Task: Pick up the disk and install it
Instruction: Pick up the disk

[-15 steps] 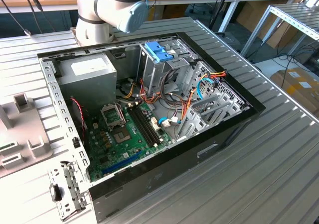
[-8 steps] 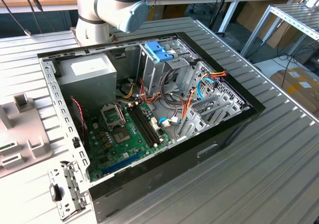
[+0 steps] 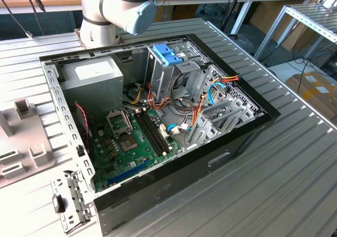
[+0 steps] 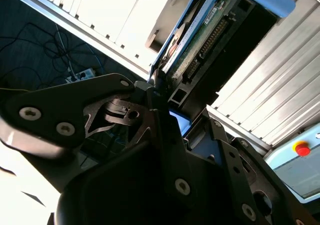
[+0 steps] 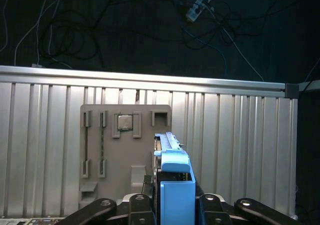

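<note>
My gripper [image 5: 175, 206] is shut on the disk [image 5: 174, 182], which stands on edge between the two black fingers [image 5: 140, 205]. In the first wrist view the disk's bright blue rail and end tab face the camera. The second wrist view shows the disk [image 4: 210, 32] from the side, with its green circuit board, a connector row and blue rails, and the gripper [image 4: 164, 99] clamped on its lower end. The disk hangs in the air above a ribbed metal table [image 5: 240, 150].
A grey fixture plate [image 5: 125, 150] carrying a processor chip [image 5: 125, 122] lies on the table beneath the disk. The exterior view shows the open computer case [image 3: 247, 129] with motherboard [image 3: 131, 142], a grey drive cage topped by a light blue bracket [image 3: 167, 53], and the arm's base [image 3: 113, 10].
</note>
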Motion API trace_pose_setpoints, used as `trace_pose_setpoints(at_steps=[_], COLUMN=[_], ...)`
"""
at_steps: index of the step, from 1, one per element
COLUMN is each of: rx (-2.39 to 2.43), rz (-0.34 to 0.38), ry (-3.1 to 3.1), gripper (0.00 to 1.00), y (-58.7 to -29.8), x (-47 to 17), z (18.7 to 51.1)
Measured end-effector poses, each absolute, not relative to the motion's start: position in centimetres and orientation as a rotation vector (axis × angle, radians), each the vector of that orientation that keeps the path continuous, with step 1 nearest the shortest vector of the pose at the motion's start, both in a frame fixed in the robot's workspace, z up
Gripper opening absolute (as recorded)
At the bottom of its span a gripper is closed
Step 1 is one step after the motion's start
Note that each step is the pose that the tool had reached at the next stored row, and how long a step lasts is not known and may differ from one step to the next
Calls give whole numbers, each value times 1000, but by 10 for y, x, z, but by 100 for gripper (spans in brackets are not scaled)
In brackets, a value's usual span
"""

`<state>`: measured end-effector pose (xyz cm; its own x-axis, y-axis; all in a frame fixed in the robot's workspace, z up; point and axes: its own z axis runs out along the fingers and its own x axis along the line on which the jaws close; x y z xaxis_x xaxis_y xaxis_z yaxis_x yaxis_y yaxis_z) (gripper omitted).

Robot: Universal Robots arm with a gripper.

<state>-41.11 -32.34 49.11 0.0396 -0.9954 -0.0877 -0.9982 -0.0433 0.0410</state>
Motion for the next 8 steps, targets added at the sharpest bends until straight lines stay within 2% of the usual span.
trace_pose_setpoints(at_steps=[8], rx=[-2242], rz=[143], ry=[2151], gripper=[37], y=[-324], x=[-410], z=[491])
